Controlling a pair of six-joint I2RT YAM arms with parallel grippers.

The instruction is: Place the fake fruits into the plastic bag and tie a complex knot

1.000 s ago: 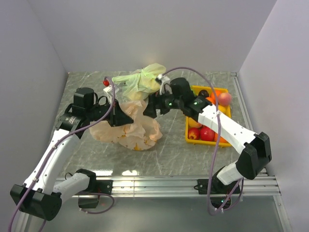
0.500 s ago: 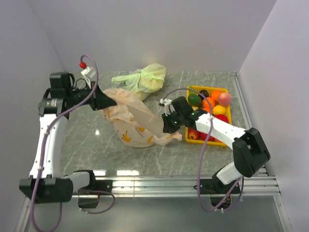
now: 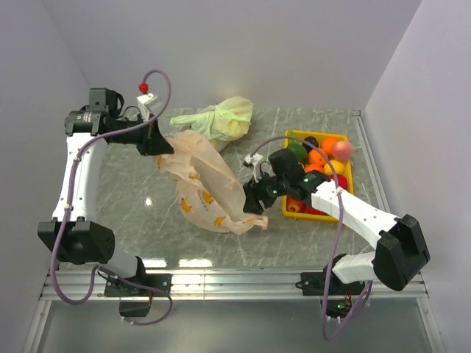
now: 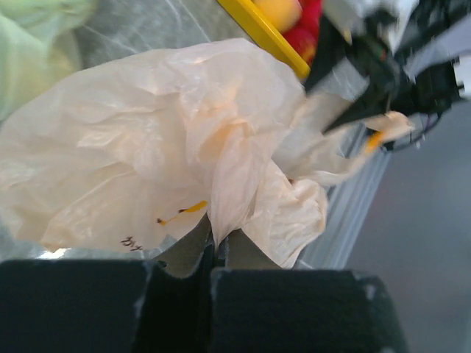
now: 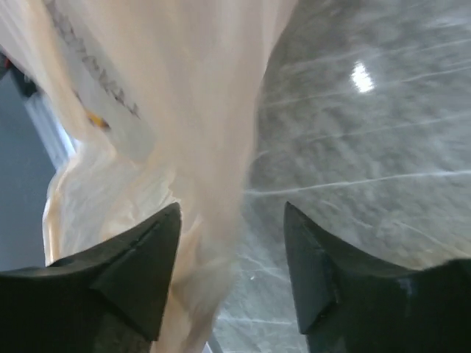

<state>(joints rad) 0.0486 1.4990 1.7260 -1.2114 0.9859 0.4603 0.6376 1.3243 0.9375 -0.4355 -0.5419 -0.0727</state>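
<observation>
Left gripper (image 4: 215, 254) first: its fingers are squeezed right together with a fold of the plastic bag (image 4: 147, 147) pinched between them, and in the wrist view the peach film balloons out from that pinch point. From above, the left gripper (image 3: 157, 143) sits up high at the back left of the table (image 3: 132, 206) and holds the bag's upper end. The right gripper (image 5: 232, 213) is a different story. Its fingers stand well apart, with a long strip of the bag (image 5: 213, 88) running down through the gap, closer to the left-hand finger in that view. It doesn't look clamped, the film just passes between them, though that shot is pretty blurry. In the overhead shot the right gripper (image 3: 254, 200) is low over the middle of the table at the bag's lower end. So the plastic bag (image 3: 202, 180) is stretched diagonally between the two arms, crumpled, with some small orange print on it and its tail sticking out in the air just past the right fingers. The fake fruits (image 3: 324, 151) are sitting in the yellow tray (image 3: 286, 208) on the right, just behind the right arm: orange, peach, green, red and yellow ones. At the back, just beside the left gripper's end of the bag, sits a pale green knotted bag (image 3: 221, 118).
</observation>
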